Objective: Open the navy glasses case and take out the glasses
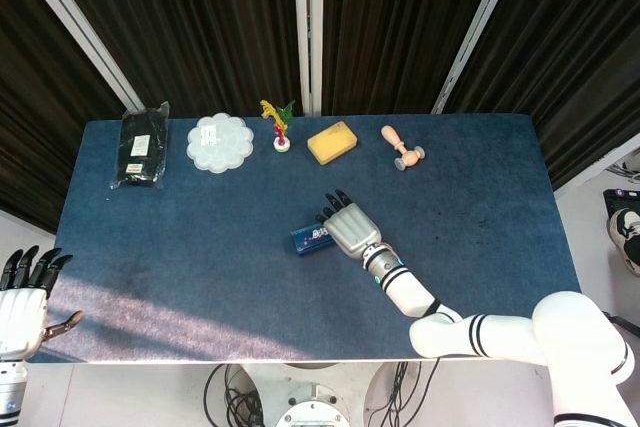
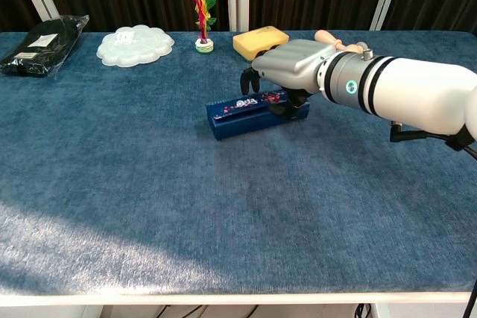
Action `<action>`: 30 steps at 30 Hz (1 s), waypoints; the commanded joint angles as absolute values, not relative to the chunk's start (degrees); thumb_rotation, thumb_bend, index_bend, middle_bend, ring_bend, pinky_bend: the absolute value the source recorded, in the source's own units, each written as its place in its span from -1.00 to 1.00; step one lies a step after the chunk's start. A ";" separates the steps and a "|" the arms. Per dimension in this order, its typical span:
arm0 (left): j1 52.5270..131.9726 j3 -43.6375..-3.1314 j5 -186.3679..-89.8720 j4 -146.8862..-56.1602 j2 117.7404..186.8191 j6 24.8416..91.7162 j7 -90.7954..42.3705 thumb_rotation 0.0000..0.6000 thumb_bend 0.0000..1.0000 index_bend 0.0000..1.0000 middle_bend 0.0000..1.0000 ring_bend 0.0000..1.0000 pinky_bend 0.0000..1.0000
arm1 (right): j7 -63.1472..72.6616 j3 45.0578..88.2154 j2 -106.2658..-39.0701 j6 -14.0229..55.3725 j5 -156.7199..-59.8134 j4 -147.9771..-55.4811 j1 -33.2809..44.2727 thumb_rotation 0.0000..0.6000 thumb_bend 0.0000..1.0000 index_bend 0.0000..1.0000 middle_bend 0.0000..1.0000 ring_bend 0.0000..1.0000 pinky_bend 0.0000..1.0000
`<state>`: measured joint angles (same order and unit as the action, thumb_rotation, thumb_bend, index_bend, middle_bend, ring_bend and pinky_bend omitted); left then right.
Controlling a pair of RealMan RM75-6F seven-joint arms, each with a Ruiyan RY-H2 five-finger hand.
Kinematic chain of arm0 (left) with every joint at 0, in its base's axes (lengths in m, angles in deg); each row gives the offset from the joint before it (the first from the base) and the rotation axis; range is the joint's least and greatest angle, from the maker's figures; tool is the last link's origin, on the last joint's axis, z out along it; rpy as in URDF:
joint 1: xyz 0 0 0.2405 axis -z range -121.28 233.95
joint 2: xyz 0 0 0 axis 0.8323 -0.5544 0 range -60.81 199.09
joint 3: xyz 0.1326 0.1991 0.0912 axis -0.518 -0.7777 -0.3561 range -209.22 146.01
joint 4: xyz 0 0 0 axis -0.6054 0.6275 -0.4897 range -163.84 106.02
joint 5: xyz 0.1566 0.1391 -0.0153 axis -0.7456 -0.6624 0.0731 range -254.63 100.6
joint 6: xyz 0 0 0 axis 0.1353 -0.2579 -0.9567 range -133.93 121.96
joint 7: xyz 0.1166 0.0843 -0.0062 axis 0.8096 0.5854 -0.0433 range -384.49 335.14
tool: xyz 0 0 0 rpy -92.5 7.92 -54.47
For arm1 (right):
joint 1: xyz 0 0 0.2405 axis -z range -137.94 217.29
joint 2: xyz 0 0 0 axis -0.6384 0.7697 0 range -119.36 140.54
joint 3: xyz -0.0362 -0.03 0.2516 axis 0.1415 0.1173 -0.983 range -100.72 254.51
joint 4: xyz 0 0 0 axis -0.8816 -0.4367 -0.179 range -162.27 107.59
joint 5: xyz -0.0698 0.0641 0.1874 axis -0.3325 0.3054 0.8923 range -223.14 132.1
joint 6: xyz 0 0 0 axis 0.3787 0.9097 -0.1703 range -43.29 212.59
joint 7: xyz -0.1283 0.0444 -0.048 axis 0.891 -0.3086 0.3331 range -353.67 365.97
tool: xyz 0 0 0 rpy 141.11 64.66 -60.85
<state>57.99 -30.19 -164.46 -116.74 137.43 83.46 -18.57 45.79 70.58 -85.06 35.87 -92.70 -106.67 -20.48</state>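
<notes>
The navy glasses case (image 1: 307,238) lies mid-table, a long box with a printed lid (image 2: 240,117). My right hand (image 1: 348,229) covers its right end. In the chest view the right hand (image 2: 294,61) has fingers curled over the case's far edge and the thumb at its front. The lid looks tipped up a little from the base. The glasses are hidden. My left hand (image 1: 25,292) hangs off the table's front-left corner, fingers spread and holding nothing.
Along the back edge stand a black packet (image 1: 140,145), a white flower-shaped dish (image 1: 221,142), a feather shuttlecock (image 1: 279,125), a yellow sponge (image 1: 332,141) and a wooden stamp (image 1: 402,148). Bare blue cloth (image 2: 223,206) stretches in front of the case.
</notes>
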 commanded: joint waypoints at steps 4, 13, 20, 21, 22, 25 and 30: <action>58.14 -30.13 -164.61 -116.48 137.54 83.36 -18.81 1.00 -1.00 -0.59 -0.76 -1.00 -1.00 | 46.68 71.17 -83.74 35.11 -91.35 -107.88 -19.78 1.00 0.24 -0.21 -0.49 -0.94 -1.00; 58.28 -30.13 -164.70 -115.73 137.92 83.12 -19.49 1.00 -1.00 -0.59 -0.77 -1.00 -1.00 | 48.35 72.36 -75.69 33.24 -83.53 -114.56 -17.36 1.00 0.33 -0.06 -0.41 -0.90 -1.00; 58.42 -30.16 -164.99 -115.89 137.99 83.10 -19.15 1.00 -1.00 -0.59 -0.77 -1.00 -1.00 | 48.05 70.85 -76.44 33.74 -79.39 -110.61 -18.34 1.00 0.27 -0.02 -0.38 -0.89 -1.00; 58.40 -30.16 -165.00 -115.98 137.96 83.14 -19.07 1.00 -1.00 -0.59 -0.77 -1.00 -1.00 | 48.02 70.74 -77.00 33.82 -79.28 -109.76 -18.51 1.00 0.18 -0.05 -0.38 -0.89 -1.00; 58.39 -30.16 -165.01 -116.08 137.92 83.18 -19.01 1.00 -1.00 -0.59 -0.77 -1.00 -1.00 | 48.05 70.70 -77.59 33.82 -79.23 -108.94 -18.64 1.00 0.11 -0.09 -0.38 -0.89 -1.00; 58.38 -30.16 -165.05 -116.41 137.74 83.23 -18.69 1.00 -1.00 -0.59 -0.77 -1.00 -1.00 | 48.56 70.51 -79.52 33.53 -78.44 -106.56 -19.11 1.00 -0.05 -0.26 -0.40 -0.89 -1.00; 58.13 -30.21 -165.12 -116.75 137.47 83.65 -18.46 1.00 -1.00 -0.59 -0.77 -1.00 -1.00 | 45.45 69.62 -80.17 29.37 -83.45 -107.59 -17.50 1.00 -0.41 -0.89 -0.62 -0.94 -1.00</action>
<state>58.17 -30.21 -165.15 -116.72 137.49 83.62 -18.46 47.44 70.15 -80.30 31.74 -80.24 -106.32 -18.54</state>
